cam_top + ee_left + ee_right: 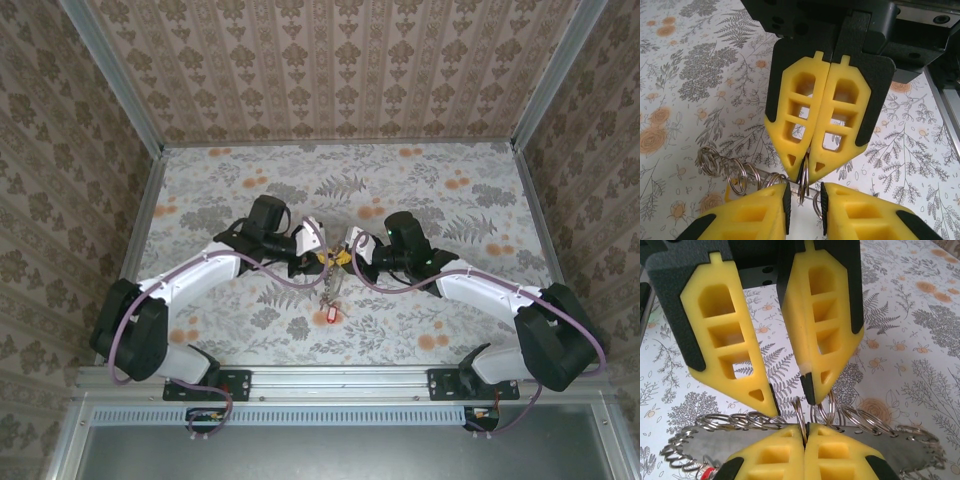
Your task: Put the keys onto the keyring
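Observation:
The keyring (762,172) is a flat grey strip held up over the table, with several small split rings strung along it. My right gripper (806,172) is shut on one small split ring (803,182); in its own view that right gripper (805,427) pinches the ring (799,415) above the keyring's grey band (715,440). My left gripper (804,200) is open by a narrow gap, its pads on either side of that ring and the strip. From above, left gripper (318,258) and right gripper (345,255) meet tip to tip. Split rings dangle below, a red key tag lowest.
The floral table top (450,200) is walled by patterned panels at the back and sides. A metal rail (340,378) runs along the near edge by the arm bases. A red key tag (707,472) peeks in at the lower left of the right wrist view.

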Controlling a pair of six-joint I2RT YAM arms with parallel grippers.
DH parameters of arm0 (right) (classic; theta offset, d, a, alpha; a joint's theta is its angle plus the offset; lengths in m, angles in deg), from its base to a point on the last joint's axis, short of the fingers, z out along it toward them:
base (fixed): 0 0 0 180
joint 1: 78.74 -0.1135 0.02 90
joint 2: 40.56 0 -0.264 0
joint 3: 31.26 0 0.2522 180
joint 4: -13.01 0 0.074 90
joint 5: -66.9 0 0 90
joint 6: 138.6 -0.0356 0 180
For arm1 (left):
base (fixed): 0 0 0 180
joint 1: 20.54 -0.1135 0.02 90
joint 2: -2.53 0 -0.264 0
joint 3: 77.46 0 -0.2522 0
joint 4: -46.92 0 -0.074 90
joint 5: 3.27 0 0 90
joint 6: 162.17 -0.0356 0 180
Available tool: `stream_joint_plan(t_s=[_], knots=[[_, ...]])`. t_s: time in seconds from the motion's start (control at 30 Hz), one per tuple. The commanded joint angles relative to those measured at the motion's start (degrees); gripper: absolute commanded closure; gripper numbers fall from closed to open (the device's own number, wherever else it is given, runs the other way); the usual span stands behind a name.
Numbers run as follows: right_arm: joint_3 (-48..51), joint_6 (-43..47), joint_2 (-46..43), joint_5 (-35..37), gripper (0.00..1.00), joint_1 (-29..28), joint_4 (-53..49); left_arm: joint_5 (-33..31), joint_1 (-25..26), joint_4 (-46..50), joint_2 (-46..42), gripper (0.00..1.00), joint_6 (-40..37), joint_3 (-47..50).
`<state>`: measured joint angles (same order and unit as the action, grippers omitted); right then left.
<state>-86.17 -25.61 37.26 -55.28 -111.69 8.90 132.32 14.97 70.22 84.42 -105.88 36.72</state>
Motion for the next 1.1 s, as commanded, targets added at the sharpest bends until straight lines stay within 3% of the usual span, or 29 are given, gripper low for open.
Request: stream_joint_plan(t_s=[0.0,0.07,0.23,0.37,0.53,0.7,0.83,0.9,1.07], knots=[[-2.49,0.04,-0.92,-2.94,1.0,-0.63,1.54,-0.35,0.96,-0.13,1.76,0.76,-0.12,-2.48],[-2.51,0.22,-0.92,-2.88,1.0,-0.75,1.27,-0.79,1.14,-0.15,2.04,0.79,-0.06,-3.03],[-2.27,0.31,-1.29,-2.25,1.0,-0.75,1.17,-0.64,1.19,1.29,2.24,1.0,-1.56,-4.0],[-1.96,0.55,-1.86,-1.53,1.0,-0.71,0.86,0.45,1.14,5.03,2.4,1.0,-4.49,-4.87],[-0.97,1.51,-3.61,-1.14,0.77,0.06,-0.49,0.23,1.09,3.45,0.36,1.0,-5.39,-3.69],[-0.91,4.92,-5.76,-4.93,0.68,2.26,-5.66,5.86,-0.63,-0.97,-0.53,1.0,-2.74,-2.67],[0.34,5.43,-7.6,-9.3,0.7,4.73,-6.02,10.94,-1.8,-5.15,-0.42,1.0,-0.95,-1.64],[0.5,5.38,-8.44,-9.65,0.75,5.41,-6.29,12.53,-2.17,-6.88,-0.32,1.0,0.0,-1.15],[0.21,5.31,-8.87,-9.82,0.76,5.62,-7.1,14.34,-2.57,-9.8,0.02,1.0,2.31,-0.66]])
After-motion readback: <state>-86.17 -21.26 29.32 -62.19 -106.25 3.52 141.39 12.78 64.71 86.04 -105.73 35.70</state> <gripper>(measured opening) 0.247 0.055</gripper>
